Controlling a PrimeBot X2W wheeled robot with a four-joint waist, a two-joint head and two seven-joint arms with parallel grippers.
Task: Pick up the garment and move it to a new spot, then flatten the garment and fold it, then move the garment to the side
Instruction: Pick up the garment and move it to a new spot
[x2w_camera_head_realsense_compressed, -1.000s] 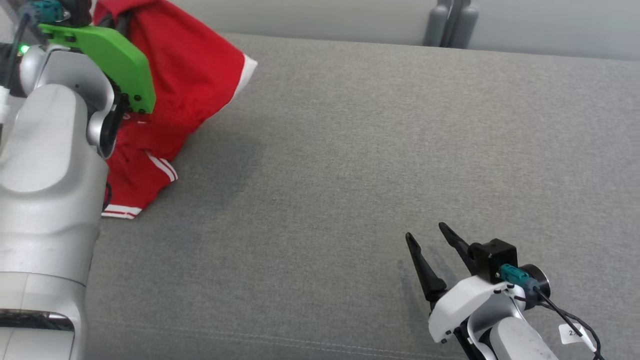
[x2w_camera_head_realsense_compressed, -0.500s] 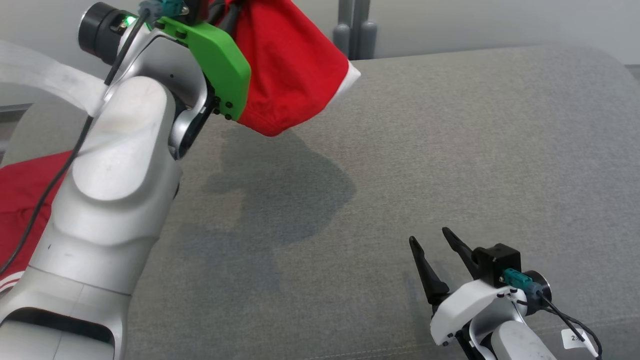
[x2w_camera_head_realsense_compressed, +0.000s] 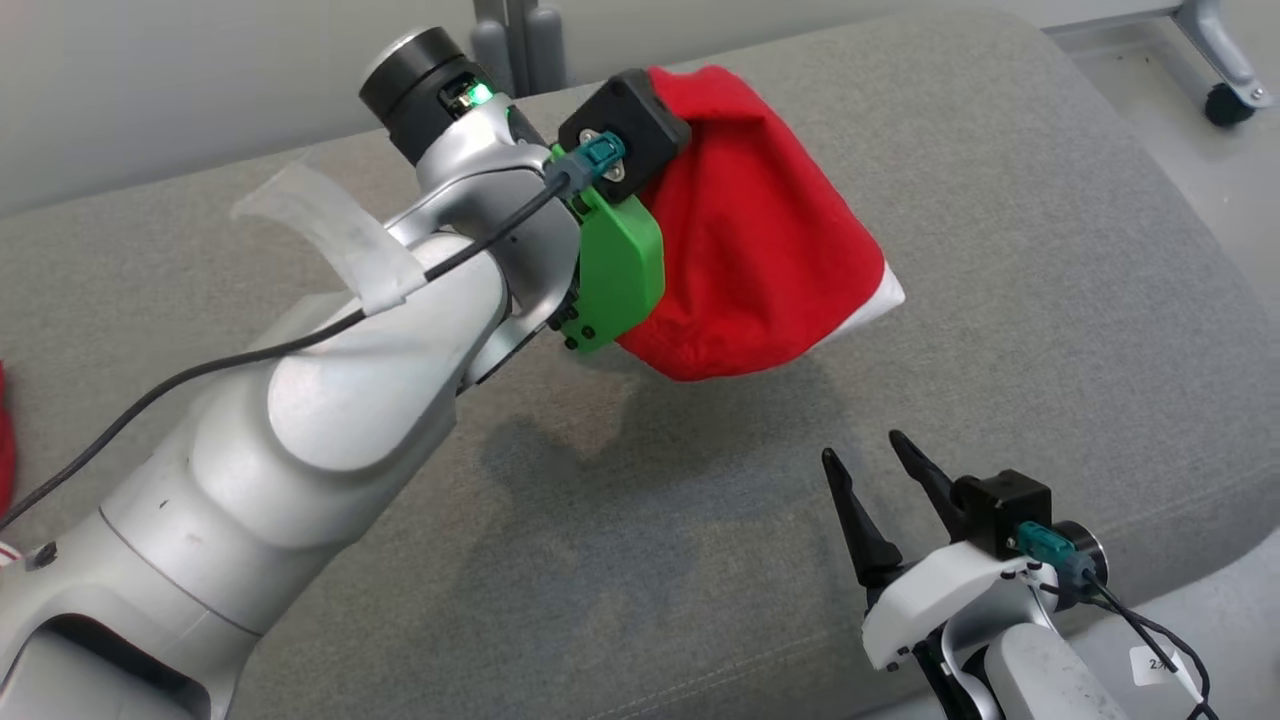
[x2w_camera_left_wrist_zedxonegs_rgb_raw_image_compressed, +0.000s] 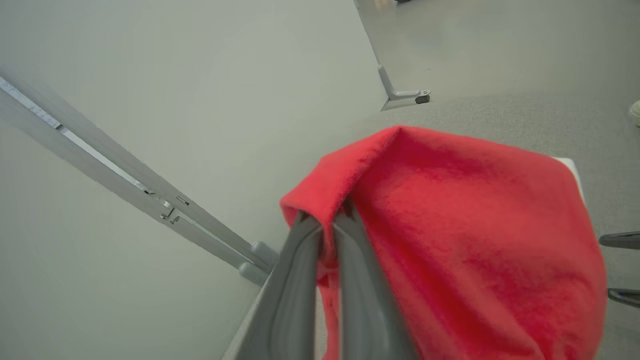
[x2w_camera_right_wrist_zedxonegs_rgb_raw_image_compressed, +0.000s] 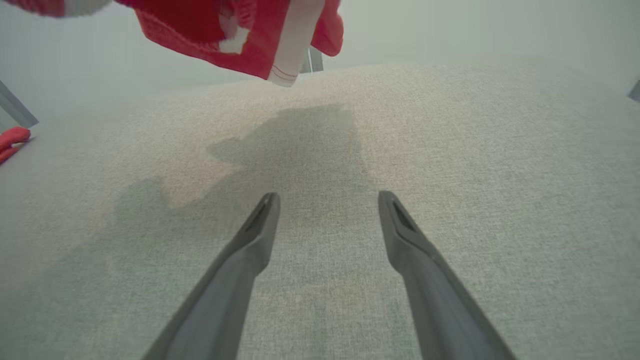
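left gripper (x2w_camera_left_wrist_zedxonegs_rgb_raw_image_compressed: 326, 220) clamped on garment (x2w_camera_left_wrist_zedxonegs_rgb_raw_image_compressed: 475, 240) fold above cushion (x2w_camera_head_realsense_compressed: 1000, 250) | right gripper (x2w_camera_right_wrist_zedxonegs_rgb_raw_image_compressed: 327, 200) wide, empty, garment up ahead | right wrist view: white hem (x2w_camera_right_wrist_zedxonegs_rgb_raw_image_compressed: 295, 45)

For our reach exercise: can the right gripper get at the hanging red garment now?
Probably yes: the right gripper is open, nothing stands between it and the garment hanging above the cushion.

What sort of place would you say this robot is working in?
Probably a robotics lab or test room rather than a home. The work surface is a large grey fabric-covered pad, plain pale partition panels stand behind it, and a metal leg on a castor stands beside it.
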